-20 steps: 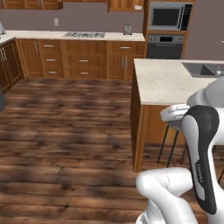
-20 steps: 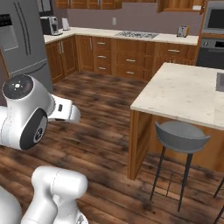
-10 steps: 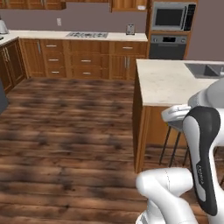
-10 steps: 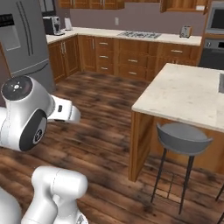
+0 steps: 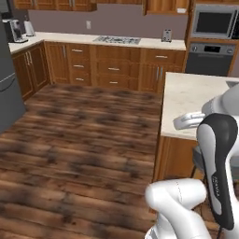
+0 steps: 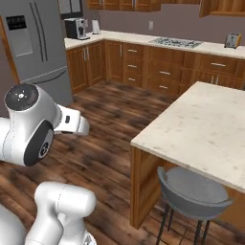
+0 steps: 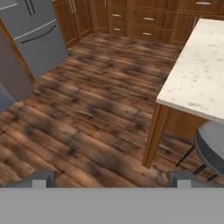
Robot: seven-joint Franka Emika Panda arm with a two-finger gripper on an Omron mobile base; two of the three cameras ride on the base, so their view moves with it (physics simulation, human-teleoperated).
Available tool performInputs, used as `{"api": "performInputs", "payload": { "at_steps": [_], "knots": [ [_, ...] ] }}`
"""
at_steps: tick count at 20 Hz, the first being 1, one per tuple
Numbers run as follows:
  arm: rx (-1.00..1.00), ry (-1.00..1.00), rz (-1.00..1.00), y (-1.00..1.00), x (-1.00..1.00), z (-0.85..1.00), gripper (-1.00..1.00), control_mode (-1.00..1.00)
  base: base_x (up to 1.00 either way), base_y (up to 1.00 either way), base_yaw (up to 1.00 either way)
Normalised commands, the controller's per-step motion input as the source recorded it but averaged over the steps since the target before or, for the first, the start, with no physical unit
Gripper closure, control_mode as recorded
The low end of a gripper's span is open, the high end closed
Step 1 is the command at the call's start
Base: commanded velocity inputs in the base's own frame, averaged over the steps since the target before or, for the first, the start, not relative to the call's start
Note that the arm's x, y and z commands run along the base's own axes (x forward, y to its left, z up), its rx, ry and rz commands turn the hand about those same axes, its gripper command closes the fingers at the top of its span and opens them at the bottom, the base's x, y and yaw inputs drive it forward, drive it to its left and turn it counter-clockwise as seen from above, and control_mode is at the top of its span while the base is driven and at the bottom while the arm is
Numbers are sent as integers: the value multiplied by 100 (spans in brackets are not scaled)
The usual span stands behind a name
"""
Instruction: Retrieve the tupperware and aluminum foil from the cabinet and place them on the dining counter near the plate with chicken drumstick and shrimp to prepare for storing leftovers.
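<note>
The dining counter [image 6: 206, 129] – a speckled beige slab on a brown wooden base – juts in from the right, its near corner over dark plank flooring [image 5: 84, 140]. A grey stool [image 6: 191, 189] on thin black legs tucks under its edge. Along the far wall runs a row of brown drawer fronts and doors [image 5: 112, 70] under a pale worktop with a gas hob [image 5: 116, 40] set in it (a small toaster [image 6: 232, 40] stands farther along). A built-in oven [image 5: 211, 58] with a microwave [image 5: 214, 21] above it sits at the right end; a steel fridge [image 6: 33, 52] and a coffee maker [image 6: 74, 28] are at the left. The gripper [image 7: 111, 178] hangs above the floor near the counter's corner, its two grey tips spread wide with nothing between them.
</note>
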Motion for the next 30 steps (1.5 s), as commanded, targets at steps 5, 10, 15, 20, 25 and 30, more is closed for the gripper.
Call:
{"api": "performInputs", "payload": {
  "at_steps": [5,10,15,20,25,30],
  "knots": [
    [0,0,0,0,0,0,-100,100,96,88,-12],
    [0,0,0,0,0,0,-100,100,100,100,-33],
    [0,0,0,0,0,0,-100,100,100,100,-36],
    [0,0,0,0,0,0,-100,100,100,100,-37],
    [0,0,0,0,0,0,-100,100,100,100,-37],
    [0,0,0,0,0,0,-100,100,100,72,-31]
  ]
}}
